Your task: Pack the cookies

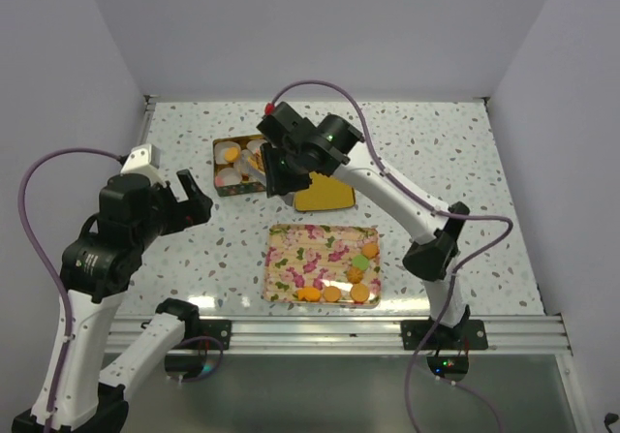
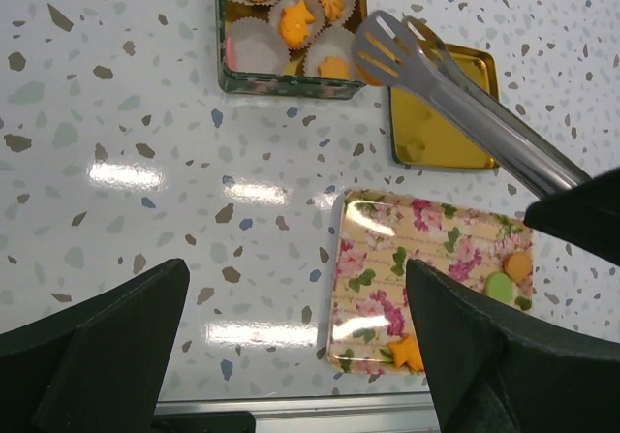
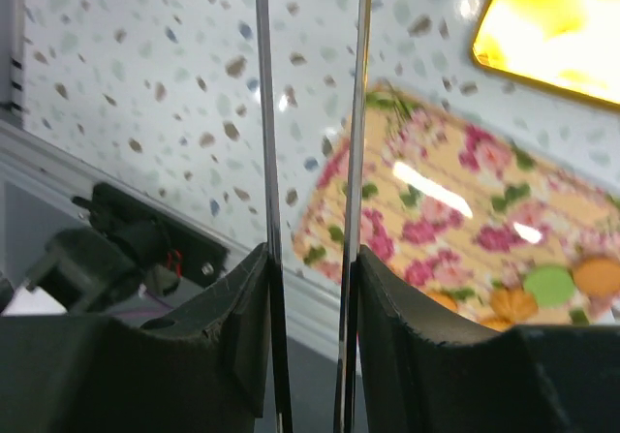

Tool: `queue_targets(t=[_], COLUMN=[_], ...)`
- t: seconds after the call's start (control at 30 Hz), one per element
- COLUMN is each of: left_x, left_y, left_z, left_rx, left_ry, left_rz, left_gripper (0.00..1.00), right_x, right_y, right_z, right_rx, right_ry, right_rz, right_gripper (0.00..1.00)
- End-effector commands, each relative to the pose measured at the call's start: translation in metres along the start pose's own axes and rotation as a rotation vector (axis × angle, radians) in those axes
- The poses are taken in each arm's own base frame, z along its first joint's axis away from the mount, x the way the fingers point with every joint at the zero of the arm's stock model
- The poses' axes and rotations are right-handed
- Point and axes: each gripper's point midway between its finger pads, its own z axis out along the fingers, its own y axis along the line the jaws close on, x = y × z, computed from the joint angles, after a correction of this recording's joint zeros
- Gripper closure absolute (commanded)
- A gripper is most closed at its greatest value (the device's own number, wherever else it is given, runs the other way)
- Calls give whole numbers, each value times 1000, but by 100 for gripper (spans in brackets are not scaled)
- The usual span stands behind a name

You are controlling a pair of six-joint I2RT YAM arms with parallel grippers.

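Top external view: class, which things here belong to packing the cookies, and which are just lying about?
In the job:
cookies on the floral tray
tin with paper cups, some already holding biscuits
tongs, clamped in the right gripper

Lying about:
gold lid, flat on the table beside the tin
left gripper, open and holding nothing
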Motion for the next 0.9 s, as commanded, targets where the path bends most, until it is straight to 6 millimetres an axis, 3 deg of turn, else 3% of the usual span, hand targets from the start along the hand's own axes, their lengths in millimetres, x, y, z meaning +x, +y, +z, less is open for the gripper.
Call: queue_targets(t=[0.0, 0.07, 0.1, 0.43, 0.63, 0.87], left_x=[-15, -15, -16, -11, -12, -10], left_y=[2, 5, 5, 14, 20, 23], left_z=[-12, -15, -18, -34, -41, -44], left_rx=[-15, -27, -26, -50, -74, -85], left_ry=[-45, -46, -52, -56, -62, -59], left_rz=[31, 30, 30, 28, 33, 39], left_gripper=[0, 0, 0, 0, 0, 0], right_x=[-27, -36, -41, -66, -58, -58], right_y=[26, 39, 43, 66, 59, 54], right_z=[9, 12, 24, 74, 105, 126], right_rx=[-68, -119, -133, -233, -209, -177], right_ry=[-45, -61, -65, -103, -63, -59], right_rz=[-70, -66, -56, -35, -14, -12], right_gripper=[62, 62, 62, 60, 60, 59])
